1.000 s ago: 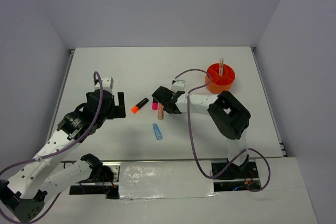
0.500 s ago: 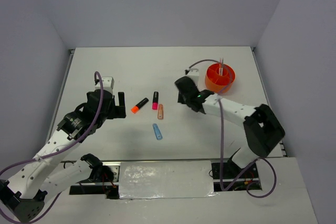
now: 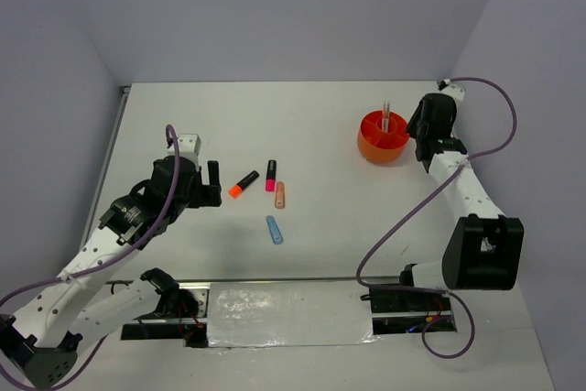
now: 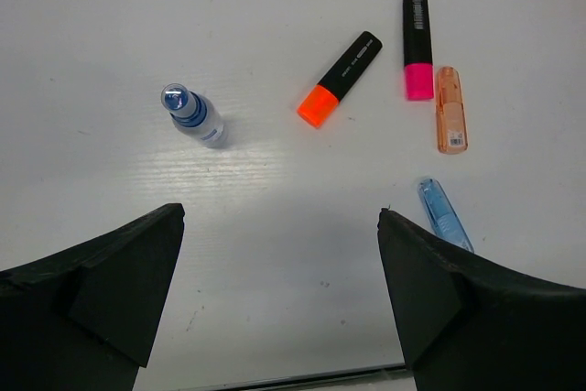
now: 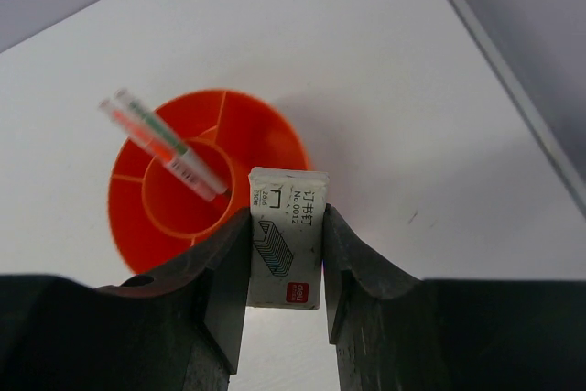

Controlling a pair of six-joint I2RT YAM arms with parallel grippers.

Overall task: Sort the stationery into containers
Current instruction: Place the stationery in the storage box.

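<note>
White table (image 3: 320,125), right wrist view alone shows right gripper (image 5: 286,226) pinching white staple box (image 5: 287,249), left gripper (image 4: 279,217) spread.

Wide-spread claw (image 4: 279,217), blue-capped bottle (image 4: 194,118) ahead

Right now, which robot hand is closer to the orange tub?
Right. The right gripper hangs just beside the orange tub, gripping a white box. The left gripper is far off on the other side, open, by the highlighters.
</note>
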